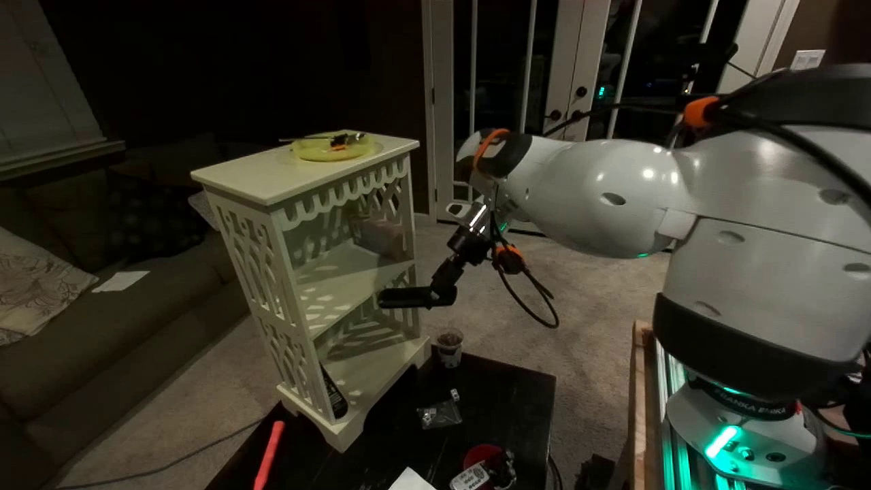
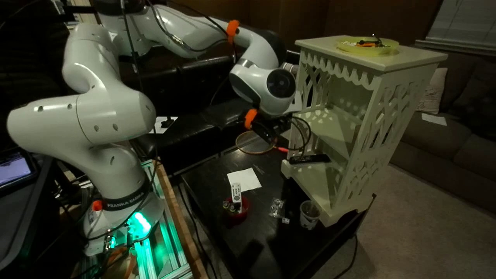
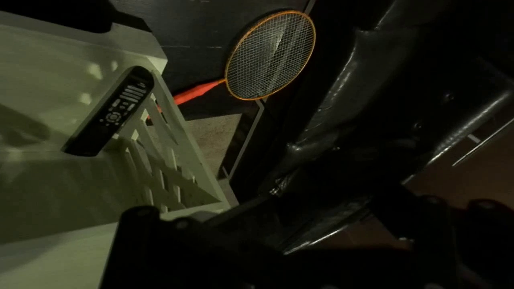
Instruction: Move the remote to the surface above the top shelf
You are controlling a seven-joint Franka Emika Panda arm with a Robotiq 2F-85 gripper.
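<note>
The remote (image 1: 335, 397) is black and oblong. It is held in my gripper; another remote lies inside the stand's lowest compartment, tilted against the lattice side near the front corner. That other remote also shows in an exterior view (image 2: 310, 159) and, with its buttons visible, in the wrist view (image 3: 112, 112). The surface above the top shelf is the cream-white top board (image 1: 255, 175), also in an exterior view (image 2: 420, 60); it is out of the wrist view. My gripper (image 1: 416, 297) is outside the stand's open front, near middle-shelf height, holding the remote. In the wrist view the dark jaws (image 3: 325, 200) are apart with the remote between them.
A yellow ring-like dish (image 1: 337, 146) with small items sits on the top board. A pinkish box (image 1: 379, 235) is on the middle shelf. A cup (image 2: 310, 215), red bowl with a white remote (image 2: 236, 192), paper (image 2: 245, 179) and racket (image 3: 271, 56) are on the black table.
</note>
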